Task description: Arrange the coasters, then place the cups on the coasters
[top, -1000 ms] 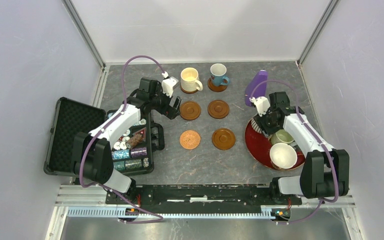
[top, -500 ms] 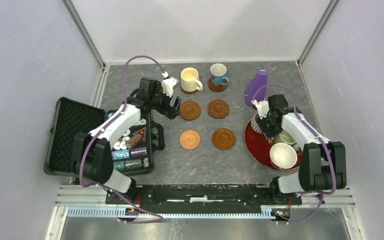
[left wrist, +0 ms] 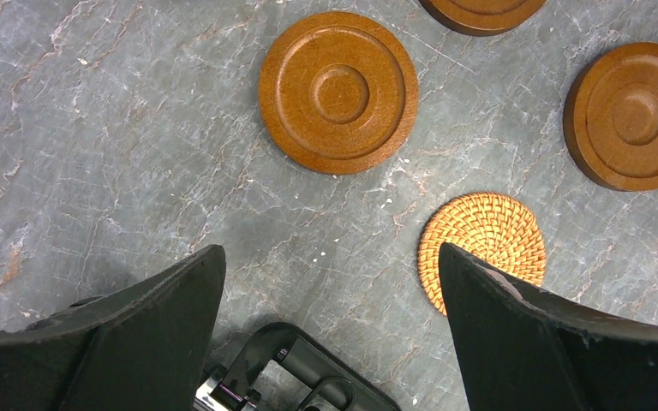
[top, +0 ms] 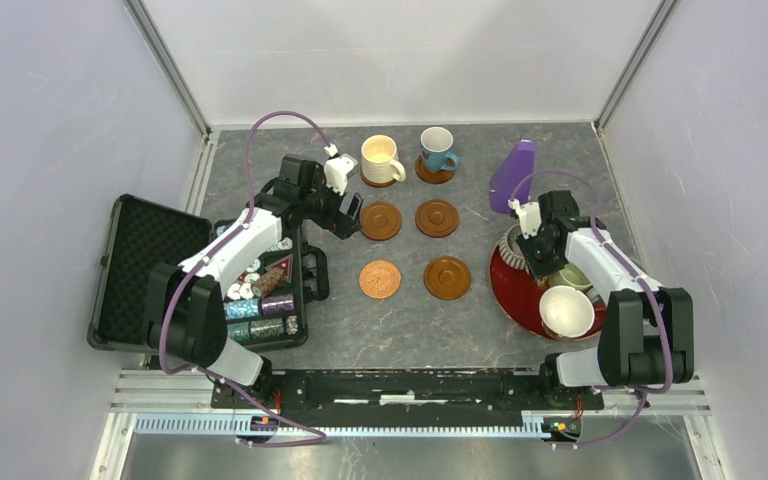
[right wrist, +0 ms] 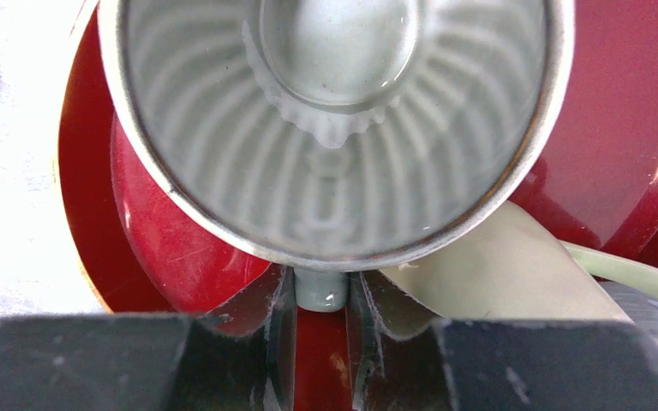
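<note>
- Right hand [right wrist: 321,291] is clamping down on the striped mug's [right wrist: 334,145] handle, readying its lift off the tray [right wrist: 625,145].
- Left hand [left wrist: 330,278] is hovering wide open by the bare coasters [left wrist: 339,92].

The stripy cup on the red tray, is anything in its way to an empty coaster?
Nothing visible does. The right gripper pinches the striped cup by its handle on the red tray, and only bare table lies between it and the nearest empty coaster.
</note>
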### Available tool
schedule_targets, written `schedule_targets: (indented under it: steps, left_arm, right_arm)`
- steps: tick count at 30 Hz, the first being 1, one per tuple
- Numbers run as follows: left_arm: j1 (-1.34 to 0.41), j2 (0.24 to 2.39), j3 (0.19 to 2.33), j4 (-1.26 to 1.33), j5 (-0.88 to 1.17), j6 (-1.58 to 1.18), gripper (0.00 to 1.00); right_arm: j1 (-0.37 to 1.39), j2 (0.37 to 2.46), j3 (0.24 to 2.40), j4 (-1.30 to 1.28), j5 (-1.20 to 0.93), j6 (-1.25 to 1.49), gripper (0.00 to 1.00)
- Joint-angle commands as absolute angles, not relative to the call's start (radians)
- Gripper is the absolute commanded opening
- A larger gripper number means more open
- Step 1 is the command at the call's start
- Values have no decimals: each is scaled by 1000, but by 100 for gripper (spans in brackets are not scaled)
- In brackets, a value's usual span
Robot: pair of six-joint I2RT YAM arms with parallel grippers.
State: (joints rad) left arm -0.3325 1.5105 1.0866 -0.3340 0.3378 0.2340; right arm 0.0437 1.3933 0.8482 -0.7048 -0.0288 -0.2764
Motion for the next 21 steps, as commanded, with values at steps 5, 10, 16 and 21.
schedule_targets:
  steps: [5,10,16,21]
  left_arm:
    - [-338,1518,1121,-304,328,202,100]
    - [-338,1516,1120,-304,326,199,100]
    - [-337,1514,1125,-296,323,174,100]
    - [-336,1506,1136,-303,311,157,100]
  right_arm:
    - [55,1271,850,-574,-155,-268,0]
    - [54,1235,854,-561,-173,-287,0]
    - [85,1248,917,-558,-202,-321,0]
    - [177,1298,1006,-552,-200,-354,0]
